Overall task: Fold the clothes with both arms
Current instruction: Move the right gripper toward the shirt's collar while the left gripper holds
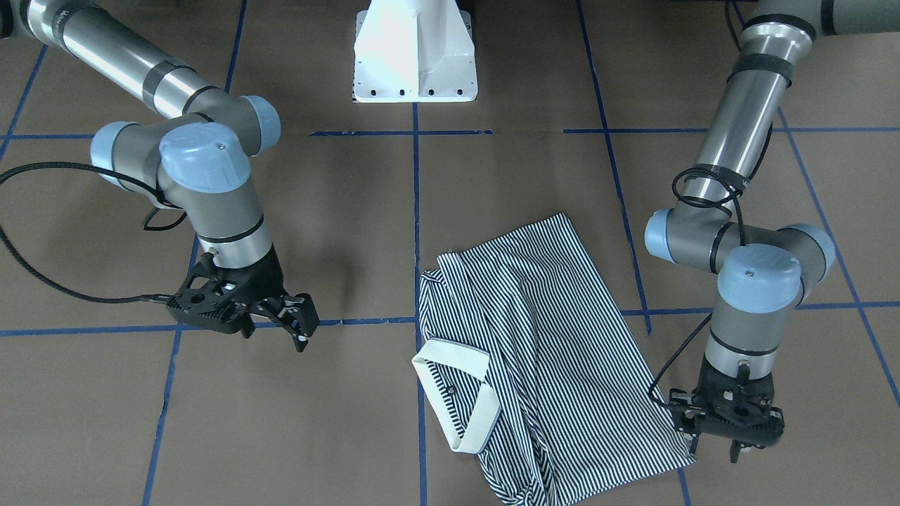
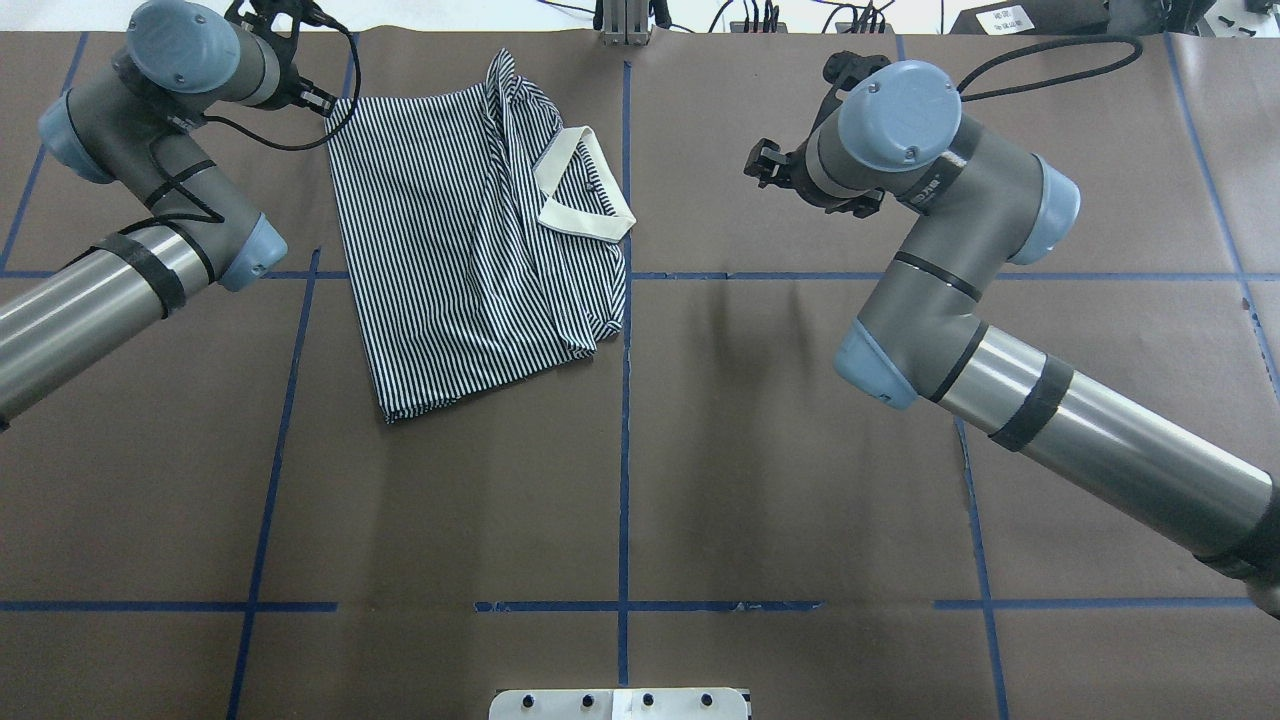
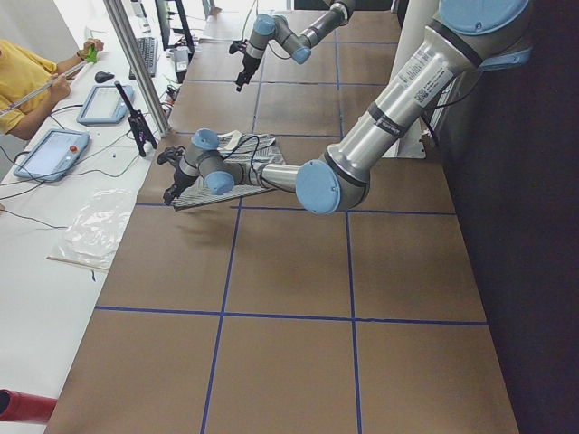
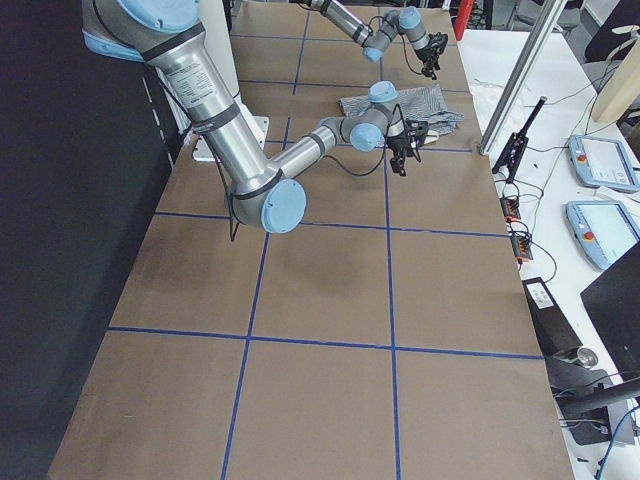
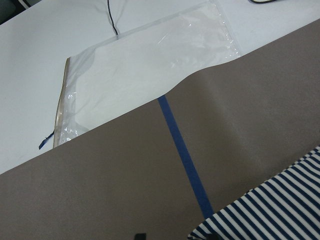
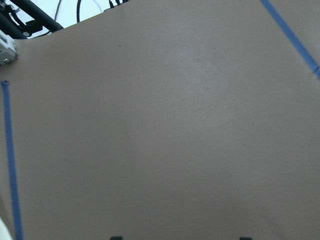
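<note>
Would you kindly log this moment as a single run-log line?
stage: polo shirt partly folded | left gripper at shirt's corner, grip unclear | right gripper open, off shirt

The left arm (image 1: 745,119) and right arm (image 1: 105,60) are polished silver tubes ringed with black bands (image 1: 160,83). Their dark grey joint housings carry round light-blue caps (image 1: 204,158). The left claw (image 1: 731,446) and right claw (image 1: 299,327) are black, open-framed metal. Black cables (image 1: 42,274) run off from just above each claw.
</note>
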Controlling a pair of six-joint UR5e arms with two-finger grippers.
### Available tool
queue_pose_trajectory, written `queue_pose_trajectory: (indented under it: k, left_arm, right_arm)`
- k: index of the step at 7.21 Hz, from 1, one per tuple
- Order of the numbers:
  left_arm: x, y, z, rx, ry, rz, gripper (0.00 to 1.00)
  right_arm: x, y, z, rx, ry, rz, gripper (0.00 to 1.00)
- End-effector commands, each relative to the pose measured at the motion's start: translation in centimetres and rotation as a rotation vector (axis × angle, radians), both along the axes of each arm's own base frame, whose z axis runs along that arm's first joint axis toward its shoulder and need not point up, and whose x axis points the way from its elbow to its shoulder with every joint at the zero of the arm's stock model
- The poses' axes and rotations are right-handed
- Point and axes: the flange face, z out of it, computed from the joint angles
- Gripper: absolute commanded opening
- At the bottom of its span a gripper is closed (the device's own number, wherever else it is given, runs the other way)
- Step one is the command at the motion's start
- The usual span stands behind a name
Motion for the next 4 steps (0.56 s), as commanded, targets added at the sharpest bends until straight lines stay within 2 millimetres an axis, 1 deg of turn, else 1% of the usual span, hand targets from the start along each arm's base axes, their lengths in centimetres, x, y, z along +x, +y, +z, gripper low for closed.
queue_pose_trajectory:
  k: [1,2,3,4]
  left_arm:
    - [-1.4,1.2,0.1,0.023,0.015,0.031,1.0]
    - [-1.4,1.2,-0.3,0.028,0.02,0.031,1.0]
    - [-1.5,1.3,-0.3,0.03,0.02,0.032,1.0]
    - [-1.5,1.3,-0.3,0.028,0.021,0.031,1.0]
  right_arm:
    - [-8.9,-0.5,-5.7,-0.066,-0.044,0.179,0.71]
    - [-12.3,-1.2,-7.9,-0.071,-0.047,0.192,0.7]
    - [-15.0,-0.4,-7.7,-0.059,-0.069,0.194,0.66]
    - [-16.9,-0.3,-8.5,-0.053,-0.057,0.194,0.65]
